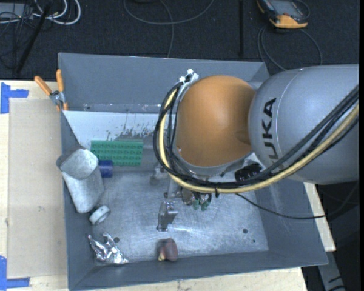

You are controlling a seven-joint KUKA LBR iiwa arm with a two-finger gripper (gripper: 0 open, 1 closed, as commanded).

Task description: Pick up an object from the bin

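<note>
The brown lump (167, 250) is the thing nearest your claw (165, 217). It lies just below the claw in the view, against the bin's (230, 223) near wall. It looks stubby, so I can't give you a clear long axis. The claw hangs low over bare floor with nothing under it, and you can't tell from here whether it is released or clenched.

Crumpled foil (107, 250) sits to the claw's lower left, in the corner and well apart from the lump. A small round cap (99, 214) lies level with the claw on its left. Beyond the cap a grey cup (82, 177) lies on its side, with a blue piece (105, 169) beside it. A green block (116, 152) lies to the upper left.

Nothing stands between the claw and the lump. My guess is that the near wall is the only thing crowding a grasp.
</note>
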